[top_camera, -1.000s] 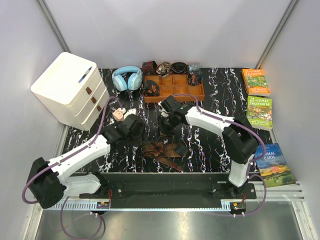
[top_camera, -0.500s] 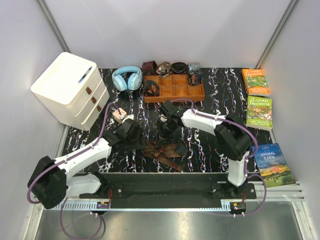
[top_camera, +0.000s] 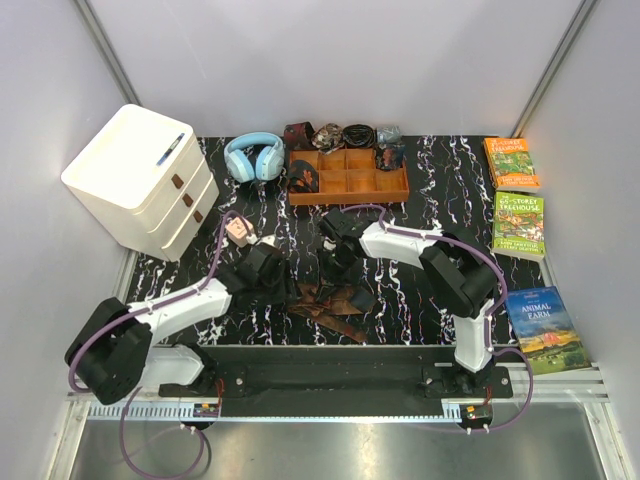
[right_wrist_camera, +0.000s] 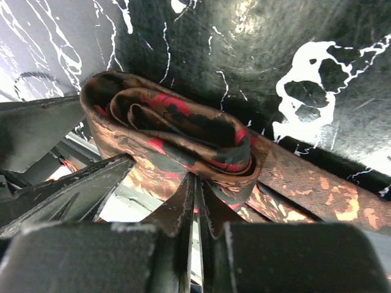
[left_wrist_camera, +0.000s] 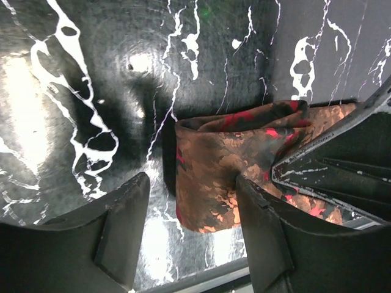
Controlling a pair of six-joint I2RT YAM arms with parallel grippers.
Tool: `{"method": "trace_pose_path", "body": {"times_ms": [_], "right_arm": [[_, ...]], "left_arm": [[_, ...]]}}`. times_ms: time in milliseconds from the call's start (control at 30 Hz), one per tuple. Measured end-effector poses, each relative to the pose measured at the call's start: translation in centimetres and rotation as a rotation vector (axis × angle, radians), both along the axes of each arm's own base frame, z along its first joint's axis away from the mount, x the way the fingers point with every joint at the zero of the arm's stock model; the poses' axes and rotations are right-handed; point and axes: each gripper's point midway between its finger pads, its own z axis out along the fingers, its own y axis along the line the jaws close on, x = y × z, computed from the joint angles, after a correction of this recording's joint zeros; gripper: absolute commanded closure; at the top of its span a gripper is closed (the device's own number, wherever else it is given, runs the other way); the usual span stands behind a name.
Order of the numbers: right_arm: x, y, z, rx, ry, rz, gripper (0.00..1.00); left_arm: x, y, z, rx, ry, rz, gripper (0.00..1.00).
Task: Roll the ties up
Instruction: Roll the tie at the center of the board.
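**Right gripper nipping the tie coil, left gripper spread at the folded end**

- Tie (top_camera: pixel 325 312): bunched on the black marbled table (top_camera: pixel 420 290), on the arm-base side of the wooden tray (top_camera: pixel 350 199). It is well apart from the tray, roughly in line with its middle. From above I can't tell if the heap is one tie or more.
- Right gripper (right_wrist_camera: pixel 197 195): at the heap's tray-side edge. Fingers are pressed almost together, pinching a fold of fabric under a loose coil of a few turns. The fabric is dark brown with reddish-tan and red blotches. A flat strip of the same fabric runs off the coil along the table.
- Left gripper (left_wrist_camera: pixel 192 180): at the end of the heap towards the tray's left end. Fingers are spread wide and gripping nothing. The tie's folded end lies flat on the table between them. One finger (left_wrist_camera: pixel 263 238) overlaps the fabric edge, the other (left_wrist_camera: pixel 122 232) stands clear of it. The right gripper's black body crowds in just beside it.
- Around the tray:
  - Headphones (top_camera: pixel 253 157) sit just beside its left end.
  - White drawer unit (top_camera: pixel 135 170) is further out that way.
  - Books (top_camera: pixel 511 162) are well off its right end.
  - A row of small rolled items (top_camera: pixel 340 134) lies along its far side.
  - One dark roll (top_camera: pixel 303 178) sits in its leftmost compartment.
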Motion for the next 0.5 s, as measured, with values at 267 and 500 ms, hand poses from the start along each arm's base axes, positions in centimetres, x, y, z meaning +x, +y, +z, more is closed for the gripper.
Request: {"method": "trace_pose_path", "body": {"times_ms": [267,500], "right_arm": [[0.1,-0.3,-0.5,-0.015,-0.004,0.003,0.91],[0.2,-0.4,-0.8,-0.016,0.003,0.001,0.91]], "left_arm": [[0.1,-1.5,-0.9,-0.085,0.013,0.0,0.66],[0.2,-1.9,-0.3,-0.102,0.015,-0.003,0.77]]}}
